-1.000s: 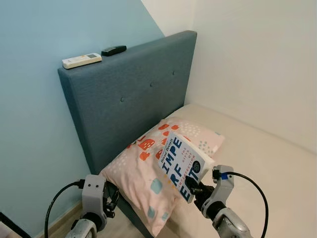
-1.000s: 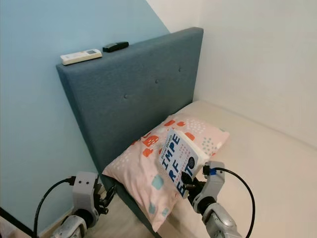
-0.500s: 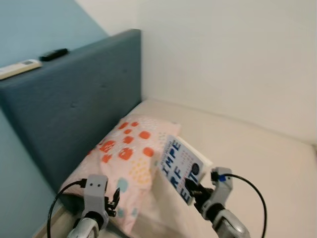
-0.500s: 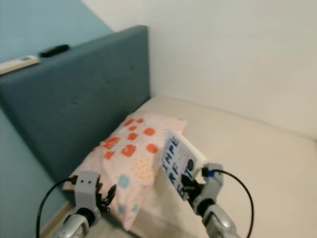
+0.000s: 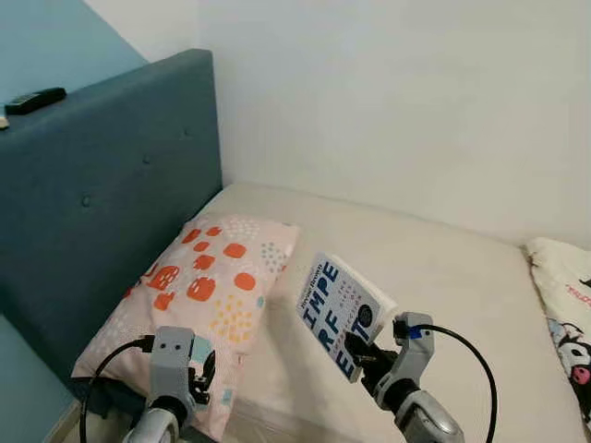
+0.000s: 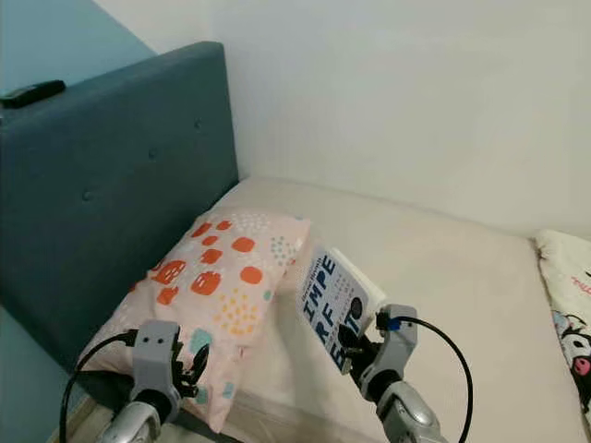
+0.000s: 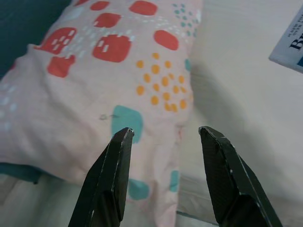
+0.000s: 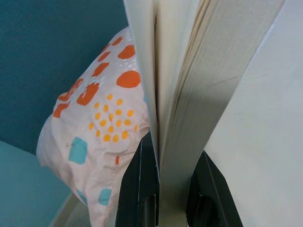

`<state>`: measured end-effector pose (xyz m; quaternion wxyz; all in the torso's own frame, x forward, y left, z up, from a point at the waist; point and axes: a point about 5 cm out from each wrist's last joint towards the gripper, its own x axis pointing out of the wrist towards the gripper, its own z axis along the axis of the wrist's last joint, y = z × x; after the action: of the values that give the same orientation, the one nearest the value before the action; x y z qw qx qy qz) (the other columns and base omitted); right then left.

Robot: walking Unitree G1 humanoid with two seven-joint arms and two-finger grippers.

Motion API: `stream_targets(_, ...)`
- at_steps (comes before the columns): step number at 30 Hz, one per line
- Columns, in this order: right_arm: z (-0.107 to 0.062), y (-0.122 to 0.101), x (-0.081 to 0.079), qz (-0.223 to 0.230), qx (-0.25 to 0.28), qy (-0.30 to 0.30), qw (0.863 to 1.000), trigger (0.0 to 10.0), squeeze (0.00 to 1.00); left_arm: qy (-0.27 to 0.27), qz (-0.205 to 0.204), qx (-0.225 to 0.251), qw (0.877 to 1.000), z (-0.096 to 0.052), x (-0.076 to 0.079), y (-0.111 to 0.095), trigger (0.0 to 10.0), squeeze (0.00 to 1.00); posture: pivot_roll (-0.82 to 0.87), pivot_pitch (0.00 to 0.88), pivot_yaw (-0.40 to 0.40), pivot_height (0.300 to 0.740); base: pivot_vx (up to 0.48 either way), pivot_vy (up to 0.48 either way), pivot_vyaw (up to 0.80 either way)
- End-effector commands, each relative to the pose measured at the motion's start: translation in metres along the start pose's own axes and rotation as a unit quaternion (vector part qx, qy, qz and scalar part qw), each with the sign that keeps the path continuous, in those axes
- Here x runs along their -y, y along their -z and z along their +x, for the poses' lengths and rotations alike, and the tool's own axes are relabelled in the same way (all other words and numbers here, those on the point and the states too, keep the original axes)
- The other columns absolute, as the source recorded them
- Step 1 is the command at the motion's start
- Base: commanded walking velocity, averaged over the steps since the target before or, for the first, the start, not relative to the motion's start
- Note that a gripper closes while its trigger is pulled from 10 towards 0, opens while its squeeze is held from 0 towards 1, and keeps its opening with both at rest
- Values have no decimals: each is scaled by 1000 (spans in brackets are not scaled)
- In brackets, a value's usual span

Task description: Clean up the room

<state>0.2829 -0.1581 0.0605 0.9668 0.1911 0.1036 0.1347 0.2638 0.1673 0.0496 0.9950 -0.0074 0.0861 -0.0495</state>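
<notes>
A white paperback book (image 5: 340, 309) with blue cover lettering stands tilted upright above the near edge of the bed, and my right gripper (image 5: 358, 353) is shut on its lower edge. In the right wrist view the book's pages (image 8: 189, 80) sit clamped between the two black fingers (image 8: 139, 184). My left gripper (image 7: 165, 137) is open and holds nothing; it hovers low at the bed's near left, over the end of a pink pillow (image 5: 199, 305) with orange, yellow and teal patches.
A cream mattress (image 5: 443, 286) runs right to a white cartoon-print pillow (image 5: 565, 286). A blue upholstered headboard (image 5: 102, 185) stands at the left with a black remote (image 5: 33, 100) on top. A white wall (image 5: 397, 101) backs the bed.
The camera has swung to the right: the headboard and pillow slid left, and the cartoon-print pillow came into view. Both grippers keep their poses, the right still shut on the book.
</notes>
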Motion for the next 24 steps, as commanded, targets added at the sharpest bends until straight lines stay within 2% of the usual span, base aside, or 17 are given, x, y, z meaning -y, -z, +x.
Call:
stream_targets(1, 0, -3, 3, -9, 10, 0, 1000, 10000, 0, -4, 6, -6, 1000, 0, -2, 4, 10000, 0, 24, 125, -63, 731, 0, 0, 0)
stream_targets(8, 0, -2, 3, -8, 13, 4, 1000, 10000, 0, 7, 7, -4, 1000, 0, 1, 4, 10000, 0, 26, 127, -62, 731, 0, 0, 0)
stream_targets(12, -1, -2, 4, -9, 14, 5, 1000, 10000, 0, 11, 15, -1, 1000, 0, 2, 3, 10000, 0, 28, 127, -60, 731, 0, 476, 0)
stream_targets(24, -1, -3, 3, -8, 21, 7, 1000, 10000, 0, 11, 6, 10, 1000, 1, 3, -1, 10000, 0, 28, 126, -53, 731, 0, 0, 0)
